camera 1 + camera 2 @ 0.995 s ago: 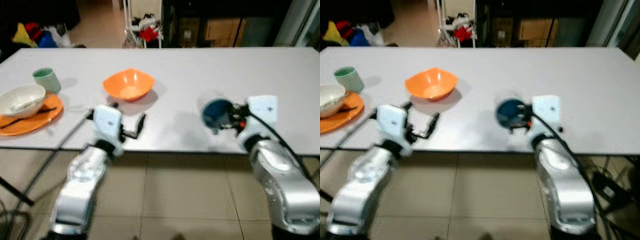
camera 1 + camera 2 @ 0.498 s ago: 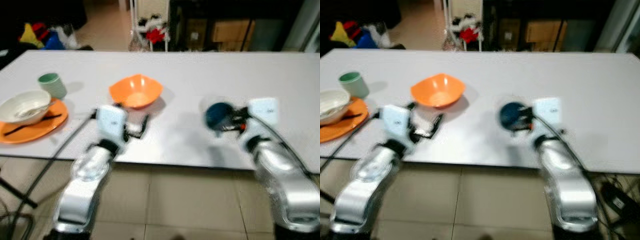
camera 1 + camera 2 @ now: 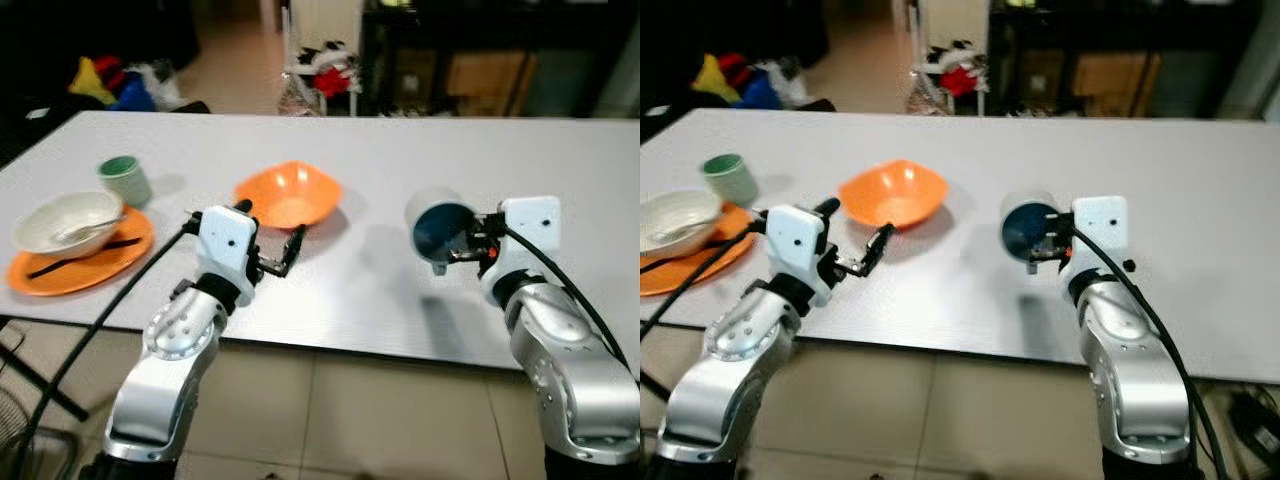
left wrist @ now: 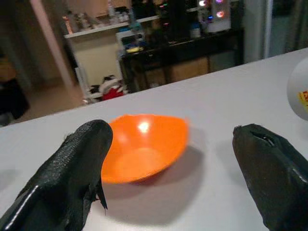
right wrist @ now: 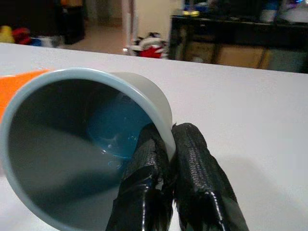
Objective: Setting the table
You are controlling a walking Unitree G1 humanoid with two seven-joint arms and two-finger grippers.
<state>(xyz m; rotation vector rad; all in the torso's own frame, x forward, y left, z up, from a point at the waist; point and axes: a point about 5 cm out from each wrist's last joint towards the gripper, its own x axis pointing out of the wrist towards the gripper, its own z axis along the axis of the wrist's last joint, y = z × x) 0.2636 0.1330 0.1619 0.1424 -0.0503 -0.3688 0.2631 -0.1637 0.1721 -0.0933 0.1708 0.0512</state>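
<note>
In the left eye view, a white table [image 3: 400, 160] spans the frame. At middle right, the right gripper [image 3: 462, 243] pinches the rim of a cup [image 3: 436, 228] with a blue inside, held tilted with its mouth toward the camera, above the table's near part. At centre left, the left gripper [image 3: 268, 238] is spread with nothing between its fingers, just in front of an orange bowl [image 3: 287, 194]. At far left, an orange plate [image 3: 80, 255] carries a white bowl [image 3: 66, 220] with a spoon in it and a dark utensil across the plate. A green cup [image 3: 125, 180] stands just behind the plate.

The right eye view shows the same layout, shifted left in the frame.

In the left wrist view, two black fingers [image 4: 72, 178] stand wide apart at the lower corners, and the orange bowl sits on the table between and beyond them. A pale object shows at the right edge; I cannot tell what it is.

In the right wrist view, the two black fingers [image 5: 197, 192] clamp the cup's wall at lower centre, one inside the rim and one outside. The cup's blue interior faces the camera at left.
</note>
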